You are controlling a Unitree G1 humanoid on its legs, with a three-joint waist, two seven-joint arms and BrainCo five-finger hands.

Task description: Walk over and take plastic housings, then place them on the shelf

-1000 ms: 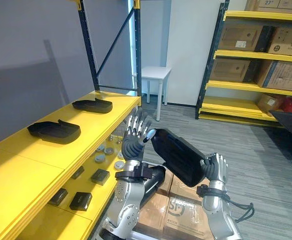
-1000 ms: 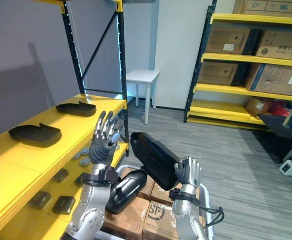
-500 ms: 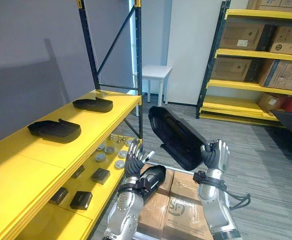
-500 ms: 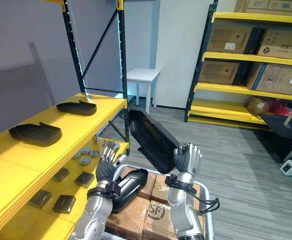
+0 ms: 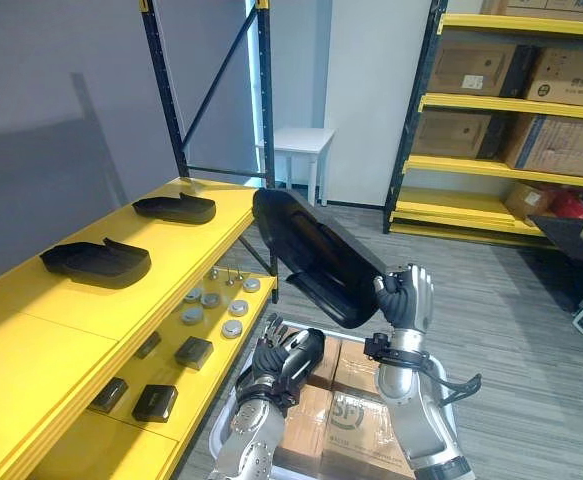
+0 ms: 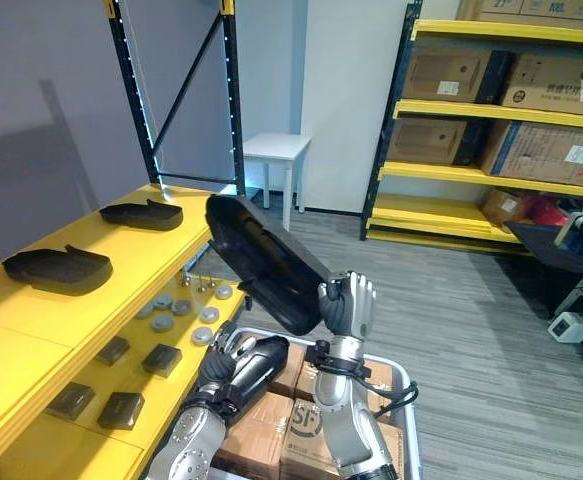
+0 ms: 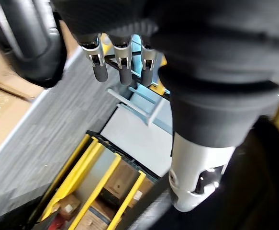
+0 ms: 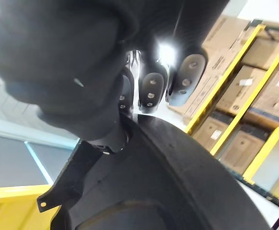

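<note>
Held housing (image 5: 313, 256): a black, long, shallow shell raised at frame centre. It is tilted, with its high end toward the upper left and its low end toward the lower right. The open, hollow side faces up and toward the camera.

Right hand (image 5: 403, 298): it grips the low end of the held housing. In the right wrist view its fingers (image 8: 150, 91) curl over the rim of the shell and clamp it.

Left hand (image 5: 274, 358): low in the frame, below the held housing. In the left wrist view its fingers (image 7: 122, 62) are extended and relaxed and hold nothing.

Second housing (image 6: 261, 358): also black. It lies just beside the left hand on top of cardboard boxes (image 5: 356, 425) at the bottom centre. Contact between hand and shell cannot be told.

Yellow shelf (image 5: 171, 262): runs along the left side of the frame. On its top level, well apart, lie a near housing (image 5: 96, 262) and a far housing (image 5: 176, 207), both black.

Lower level: round grey parts (image 5: 211, 305) and black blocks (image 5: 193, 352).

Background: a white table (image 5: 301, 140) at upper centre. A yellow rack (image 5: 491, 165) with stored cartons (image 5: 471, 70) stands at the upper right.
</note>
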